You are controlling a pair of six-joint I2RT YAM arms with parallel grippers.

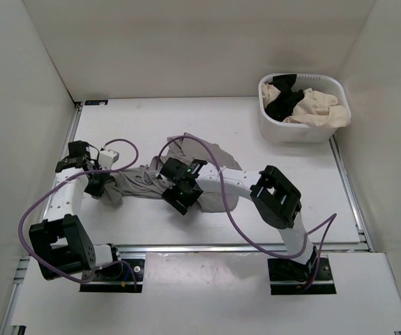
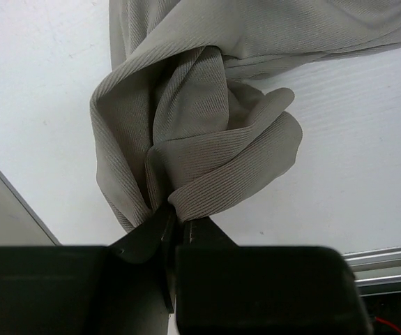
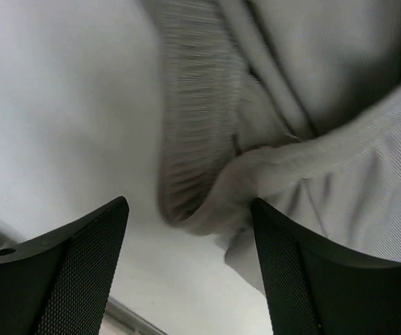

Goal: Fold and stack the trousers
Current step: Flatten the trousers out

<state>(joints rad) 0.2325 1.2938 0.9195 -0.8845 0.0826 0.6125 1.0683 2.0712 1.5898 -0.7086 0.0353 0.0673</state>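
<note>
The trousers (image 2: 207,125) are matt, finely ribbed cloth.

The bunched trousers (image 1: 136,183), the left arm (image 1: 64,202) and the right arm (image 1: 236,183) crowded the counter's (image 1: 151,118) middle from nine to four o'clock, the white basket (image 1: 299,132) blocked the two o'clock corner, and walls (image 1: 19,139) shut three sides, leaving bare counter from eleven to one o'clock, at the front between the arms and at the right below the basket.

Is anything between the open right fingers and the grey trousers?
Nothing visible does. The right gripper has its fingers open, and the ribbed edge of the trousers lies directly in front of them on the table. The left gripper is shut on a bunch of the fabric.
</note>
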